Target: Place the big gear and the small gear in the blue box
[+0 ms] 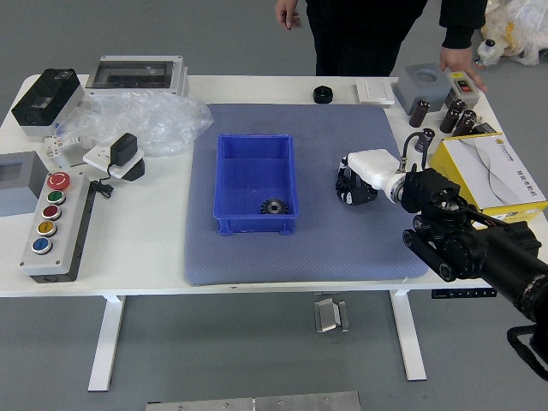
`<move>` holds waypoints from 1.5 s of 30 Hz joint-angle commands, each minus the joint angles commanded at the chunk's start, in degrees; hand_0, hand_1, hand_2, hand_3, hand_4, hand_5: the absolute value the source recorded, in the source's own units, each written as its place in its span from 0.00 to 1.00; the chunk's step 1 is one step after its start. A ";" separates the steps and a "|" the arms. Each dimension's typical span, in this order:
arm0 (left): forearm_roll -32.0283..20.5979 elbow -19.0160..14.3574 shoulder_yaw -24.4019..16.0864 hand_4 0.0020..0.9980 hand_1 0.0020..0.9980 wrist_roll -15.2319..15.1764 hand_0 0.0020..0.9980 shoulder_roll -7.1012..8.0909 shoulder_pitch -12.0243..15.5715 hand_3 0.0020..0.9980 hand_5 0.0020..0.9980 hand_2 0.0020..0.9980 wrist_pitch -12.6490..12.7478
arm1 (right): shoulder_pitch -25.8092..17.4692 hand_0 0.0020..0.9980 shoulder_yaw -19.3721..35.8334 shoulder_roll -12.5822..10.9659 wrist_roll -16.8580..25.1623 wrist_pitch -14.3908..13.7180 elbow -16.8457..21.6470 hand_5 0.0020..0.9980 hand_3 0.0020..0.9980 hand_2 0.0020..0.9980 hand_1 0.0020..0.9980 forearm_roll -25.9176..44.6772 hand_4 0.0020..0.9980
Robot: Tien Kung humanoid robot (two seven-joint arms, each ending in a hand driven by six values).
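While we looked down over the white bench (128,248), a button panel (75,231) lay near its left end, with a crumpled clear plastic bag (163,124) farther back. Next along, on the grey-blue mat (231,257), sat our open blue box (254,224), with the small gear (274,206) inside, by its near right corner. Beyond the far edge, one of the person's hands (288,13) hung down. At the back, a black round piece (323,94) lay by the mat's far edge. Our right hand (354,184) was low over the right part of the mat, well apart from the box; whether it was grasping the big gear or had nothing in it, we could not tell. Farther right, the person's other hand (463,62) reached down beside a small grey device (463,89), and a yellow-and-white carton (505,167) stood nearer us.
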 joint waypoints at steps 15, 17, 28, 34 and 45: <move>0.00 0.00 -0.06 0.68 0.82 0.00 0.85 0.14 0.12 0.83 0.31 0.81 -0.01 | 0.27 0.50 0.01 -0.99 0.49 -1.49 0.79 0.36 0.54 0.43 0.37 0.81 0.65; 0.01 0.00 -0.06 0.68 0.82 0.01 0.85 0.19 0.15 0.83 0.31 0.81 -0.01 | 0.33 0.50 -0.04 -1.15 0.47 -1.57 0.91 0.36 0.54 0.43 0.37 0.87 0.65; 0.17 0.00 -0.12 0.68 0.82 0.02 0.85 0.18 0.25 0.83 0.31 0.81 -0.04 | 0.16 0.50 -0.44 -1.02 -0.23 -0.51 0.55 0.32 0.58 0.44 0.38 0.50 0.72; 0.19 0.00 -0.19 0.68 0.82 -0.01 0.85 0.19 0.20 0.83 0.31 0.81 -0.05 | 0.22 0.55 -0.55 -1.07 -0.58 0.28 0.83 0.18 0.58 0.45 0.39 -0.05 0.78; 0.18 0.00 -0.27 0.68 0.82 -0.01 0.85 0.18 0.22 0.83 0.31 0.81 -0.05 | 0.32 0.58 -0.57 -1.22 -0.65 -0.12 1.50 0.07 0.57 0.45 0.39 -0.73 0.73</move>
